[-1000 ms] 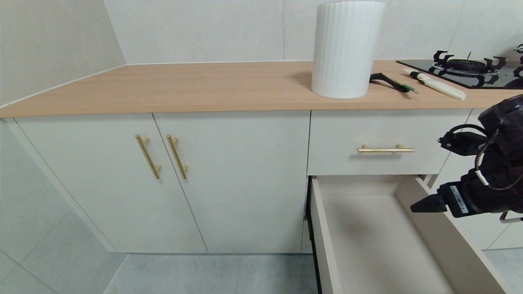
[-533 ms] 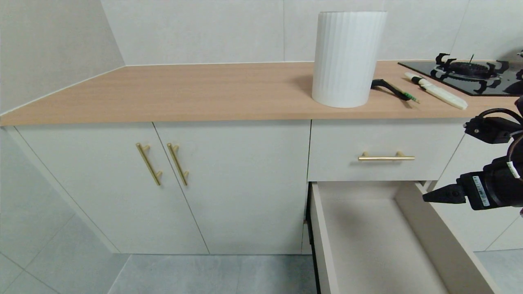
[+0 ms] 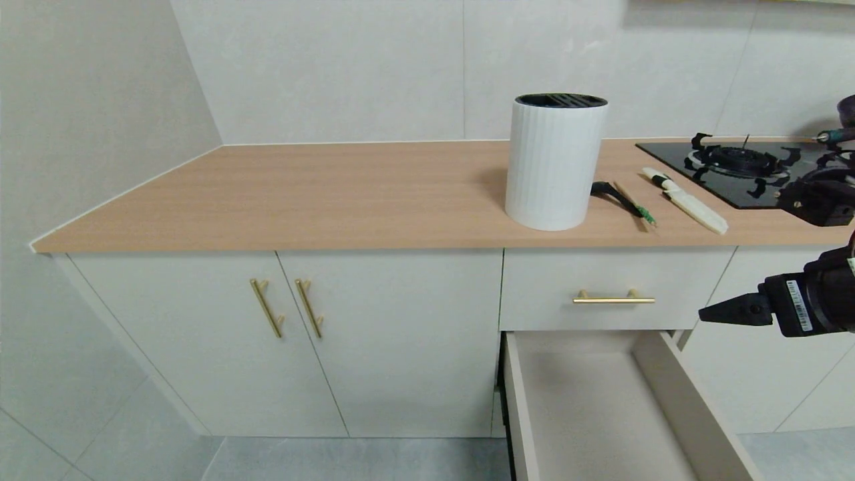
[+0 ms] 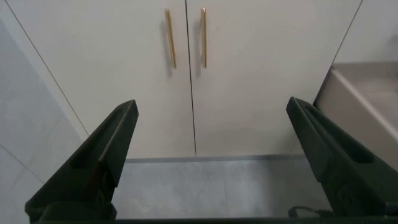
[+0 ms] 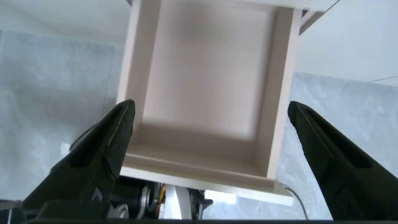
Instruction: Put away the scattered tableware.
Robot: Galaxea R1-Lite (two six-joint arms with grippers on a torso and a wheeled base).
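Below, drawer (image 3: 588, 414) open; white holder (image 3: 554, 167) upright on counter (image 3: 334, 194), utensils (image 3: 688, 204) beside; left gripper (image 4: 211, 104), right gripper (image 5: 209, 104) jaws apart.

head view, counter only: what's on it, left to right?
white ribbed holder → black-handled tool → cream knife → gas hob

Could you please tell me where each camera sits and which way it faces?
Head: on the head, looking down at the countertop; right gripper at its right edge.
Left wrist: faces the cabinet doors between the open left gripper.
Right wrist: looks down into the open drawer.
Shared: head and right wrist both show that drawer.
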